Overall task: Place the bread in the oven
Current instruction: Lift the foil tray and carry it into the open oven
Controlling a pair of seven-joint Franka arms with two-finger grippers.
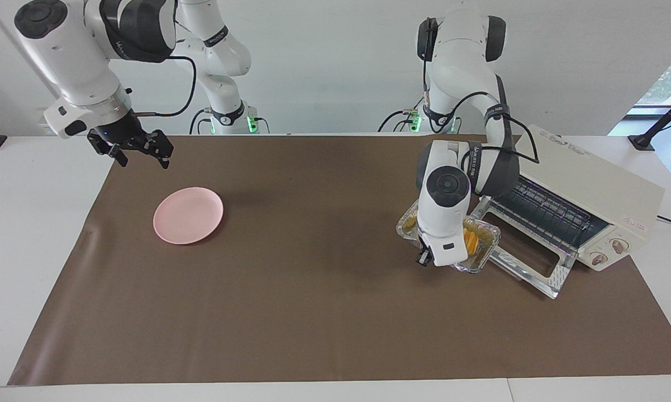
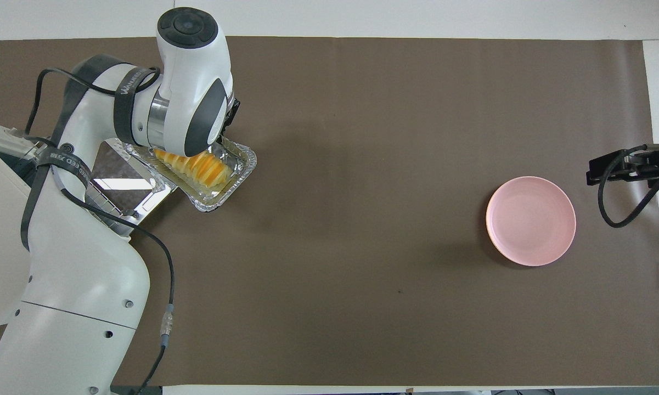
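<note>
**Foil tray with loaf held at the oven door**

Crinkled silver foil tray (image 2: pixel 240 174), one, rectangular with a rolled rim, raised off the desk (image 1: pixel 33 234) and overhanging the outer edge of the lowered oven door (image 1: pixel 522 251). One bread (image 2: pixel 197 166) lies in it: a golden-yellow loaf of ridged, slice-like segments, partly covered by the arm in the facing view.

Left tool (image 1: pixel 424 258), one, clenched; it sits over the tray at the door's edge, and the exact contact point on the tray rim is hidden beneath the wrist.

One oven (image 1: pixel 589 187), cream-white and boxy, at the left arm's end of the desk. Its glass door in a shiny metal frame lies folded down flat; a wire rack shows inside the mouth; two knobs sit on the front panel.

Right tool (image 1: pixel 137 148), one, released with fingers spread, waiting in the air over the brown mat's edge at the right arm's end, close to the pink plate (image 1: pixel 188 215).

Plate: one, round, smooth, shallow, on the mat, well apart from tray and oven.

One brown mat (image 2: pixel 362 302), matte, covers most of the white desk; a broad bare stretch runs between plate and tray, and the whole strip farther from the robots is bare as well.
</note>
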